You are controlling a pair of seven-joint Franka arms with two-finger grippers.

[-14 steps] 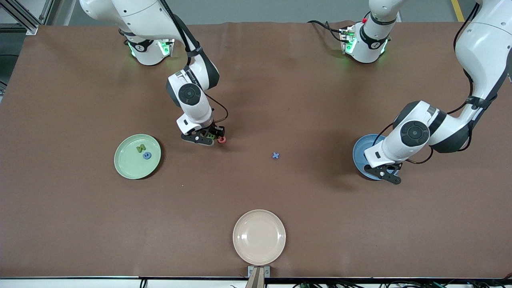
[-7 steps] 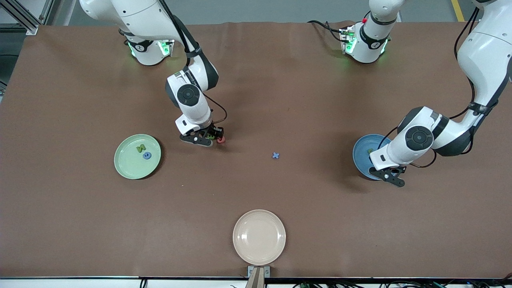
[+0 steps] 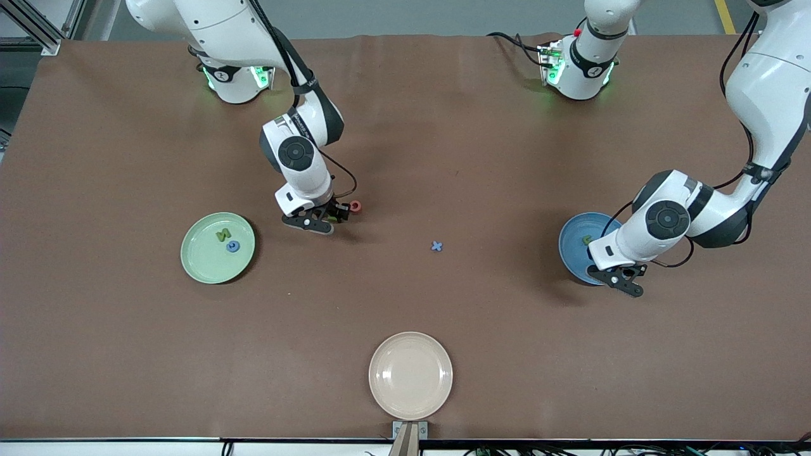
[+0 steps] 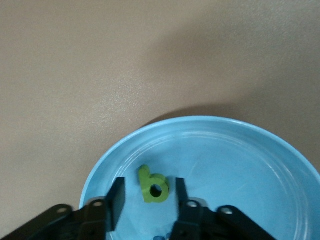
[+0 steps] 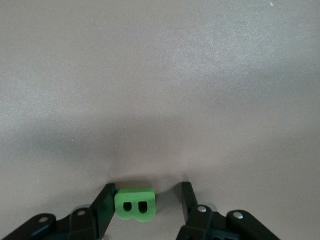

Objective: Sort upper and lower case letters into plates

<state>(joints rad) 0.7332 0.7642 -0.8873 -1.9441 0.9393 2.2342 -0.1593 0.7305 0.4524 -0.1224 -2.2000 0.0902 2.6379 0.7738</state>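
The pale green plate [image 3: 203,263] holds a green letter N [image 3: 222,235] and a blue letter [image 3: 233,246]. The blue plate [image 3: 570,250] holds a green lower-case b [image 3: 587,239], also in the left wrist view [image 4: 155,187]. My left gripper [image 3: 611,269] hangs open over the blue plate [image 4: 240,155], fingers either side of the b [image 4: 149,186]. My right gripper [image 3: 336,214] is open and low at the table, around a green upper-case B [image 5: 134,205] that touches one finger [image 5: 146,192]. A red round letter [image 3: 355,206] lies beside that gripper. A blue x [image 3: 436,246] lies mid-table.
A cream-beige plate [image 3: 410,375] sits empty at the table edge nearest the front camera. The brown table top [image 3: 127,348] is bare around both task plates.
The red letter has shifted away from the front camera, beside the right gripper, which moved slightly toward the right arm's end. The left gripper has drifted slightly toward the left arm's end over the blue plate.
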